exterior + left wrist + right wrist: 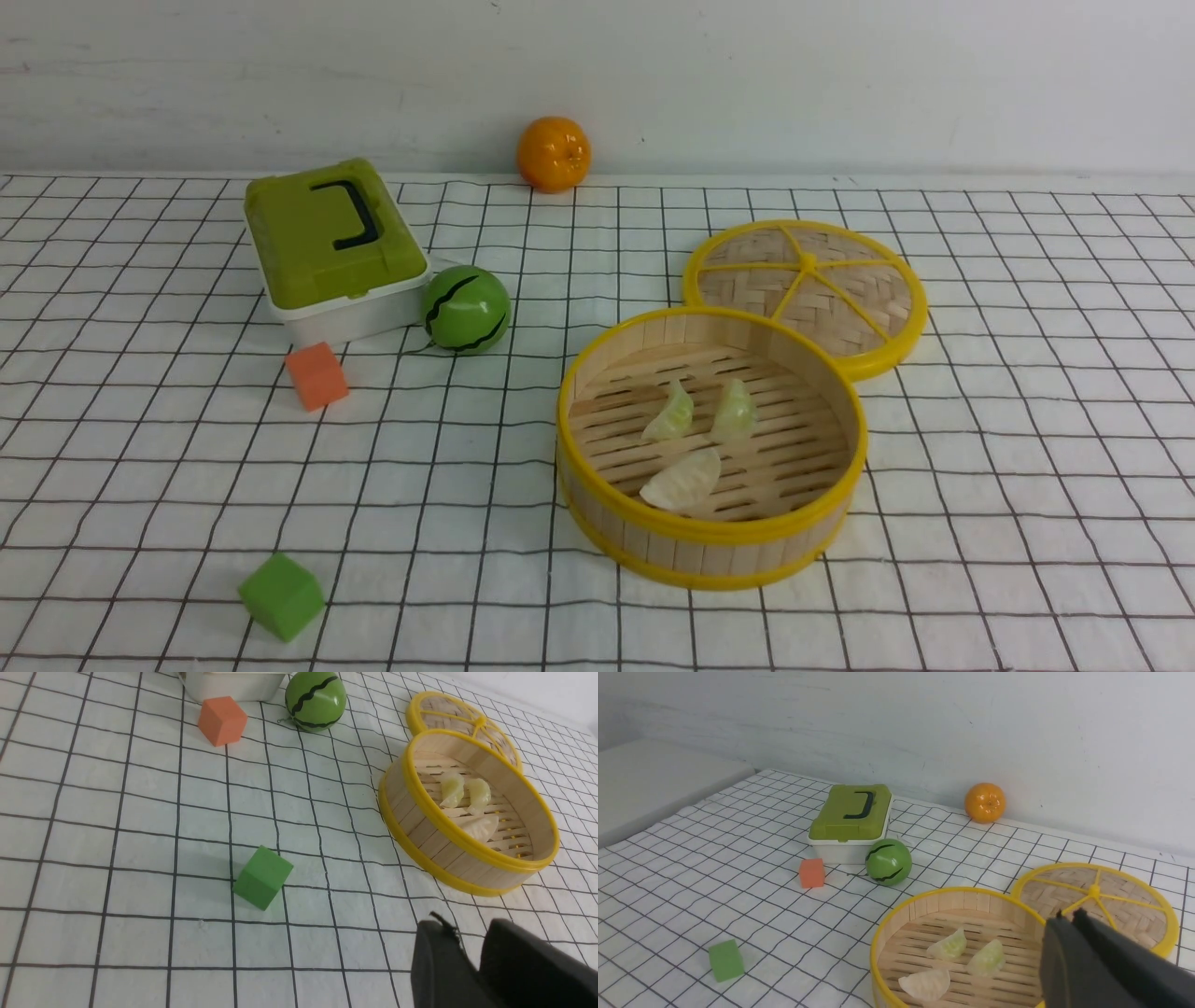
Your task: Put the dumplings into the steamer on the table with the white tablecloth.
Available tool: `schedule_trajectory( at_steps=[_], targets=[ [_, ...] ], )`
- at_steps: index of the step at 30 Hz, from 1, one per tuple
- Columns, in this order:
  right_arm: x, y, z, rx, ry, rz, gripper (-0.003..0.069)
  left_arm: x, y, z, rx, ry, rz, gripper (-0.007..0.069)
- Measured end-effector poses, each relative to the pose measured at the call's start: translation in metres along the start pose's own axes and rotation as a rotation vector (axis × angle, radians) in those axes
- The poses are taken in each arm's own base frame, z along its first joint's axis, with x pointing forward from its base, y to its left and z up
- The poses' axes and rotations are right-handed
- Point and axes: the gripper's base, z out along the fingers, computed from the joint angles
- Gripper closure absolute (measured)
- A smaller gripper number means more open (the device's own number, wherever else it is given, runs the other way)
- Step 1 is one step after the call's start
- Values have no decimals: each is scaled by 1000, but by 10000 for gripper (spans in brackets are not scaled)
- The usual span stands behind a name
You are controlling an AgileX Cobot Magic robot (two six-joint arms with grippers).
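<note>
All three dumplings lie on the slatted floor of the round bamboo steamer [709, 534]: two pale green ones [670, 413] [735, 411] side by side, and a whitish one [683, 483] nearer me. The steamer stands right of centre on the gridded white tablecloth [1008, 485]. No arm shows in the front view. In the left wrist view my left gripper [467, 926] hovers over bare cloth short of the steamer [420, 830], its fingers slightly apart with nothing between them. My right gripper [1069, 914] is shut and empty, held high, short of the steamer.
The flat woven lid [805, 285] lies against the steamer's far right side. A green-lidded box [331, 247], a watermelon ball [465, 310] and an orange cube [316, 375] sit at the back left. An orange [554, 153] rests by the wall. A green cube [281, 595] lies front left.
</note>
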Motion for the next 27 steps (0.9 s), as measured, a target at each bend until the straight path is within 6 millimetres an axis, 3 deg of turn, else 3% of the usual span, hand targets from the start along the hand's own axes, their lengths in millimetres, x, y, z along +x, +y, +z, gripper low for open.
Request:
schedule_trajectory(
  at_steps=[4, 7, 12, 14, 15, 18, 21, 27],
  targets=[
    [15, -5, 7, 35, 15, -30, 671, 0, 0, 0, 0, 0, 0, 479],
    [38, -13, 10, 89, 14, -33, 682, 0, 0, 0, 0, 0, 0, 479],
    [109, -34, 3, 268, -20, 18, 682, 0, 0, 0, 1, -1, 0, 469],
    [119, -37, 0, 301, -33, 28, 682, 0, 0, 0, 1, -1, 0, 468],
    [141, -42, -5, 363, -41, 35, 682, 0, 0, 0, 1, -1, 0, 468],
    [166, -47, -9, 442, -48, 51, 682, 0, 0, 0, 1, -1, 0, 463],
    [185, -53, -14, 537, -71, 76, 682, 0, 0, 0, 1, -1, 0, 461],
    [196, -55, -15, 595, -15, 105, 682, 0, 0, 0, 1, -1, 0, 461]
  ],
)
